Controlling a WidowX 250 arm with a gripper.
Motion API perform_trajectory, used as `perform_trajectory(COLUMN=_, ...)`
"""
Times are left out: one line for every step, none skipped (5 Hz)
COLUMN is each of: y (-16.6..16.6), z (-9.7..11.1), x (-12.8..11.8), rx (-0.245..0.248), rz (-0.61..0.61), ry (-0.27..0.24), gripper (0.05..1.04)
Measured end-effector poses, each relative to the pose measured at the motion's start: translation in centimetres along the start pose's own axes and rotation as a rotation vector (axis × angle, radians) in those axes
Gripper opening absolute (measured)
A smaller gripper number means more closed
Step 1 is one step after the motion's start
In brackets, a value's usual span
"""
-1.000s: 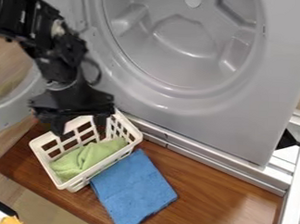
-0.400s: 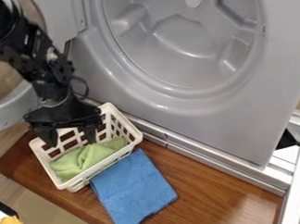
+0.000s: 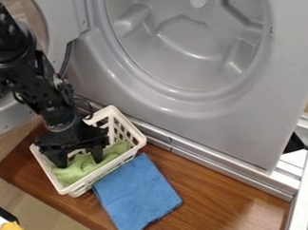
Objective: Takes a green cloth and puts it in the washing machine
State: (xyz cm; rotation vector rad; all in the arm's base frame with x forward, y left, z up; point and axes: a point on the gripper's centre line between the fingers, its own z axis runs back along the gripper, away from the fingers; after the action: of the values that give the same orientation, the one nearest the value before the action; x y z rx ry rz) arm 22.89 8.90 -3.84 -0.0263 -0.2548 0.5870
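My gripper (image 3: pixel 80 163) hangs inside the white basket, its two fingers spread apart, with the tips at the green cloth (image 3: pixel 85 170). That cloth lies crumpled on the basket's bottom, partly hidden by the fingers. The washing machine (image 3: pixel 176 96) stands behind, its round drum opening (image 3: pixel 184 46) facing the view, well above and to the right of my gripper.
The white basket (image 3: pixel 118 166) rests on a brown wooden board (image 3: pixel 223 193). Beside it, at its lower right, lies a folded blue cloth (image 3: pixel 138 195). The machine's round door (image 3: pixel 7 116) hangs at the left, behind the arm. White rails run along the right edge.
My gripper has come down into the basket, from above its rim to the green cloth. The basket and both cloths lie in the same places.
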Motion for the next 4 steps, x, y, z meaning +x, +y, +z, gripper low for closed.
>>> perform_trajectory(y=-0.19, z=-0.81, x=-0.61, rx=-0.016, rz=0.002, ry=0.031, gripper=0.950)
perform_trajectory(y=0.06, z=-0.80, x=-0.62, rx=0.009, rz=0.018, ry=0.028, gripper=0.662)
perform_trajectory(y=-0.18, z=-0.80, x=-1.13, rx=0.023, rz=0.008, ry=0.051, gripper=0.358)
perform_trajectory(y=-0.51, z=-0.42, x=-1.27, rx=0.020, rz=0.012, ry=0.051, gripper=0.148)
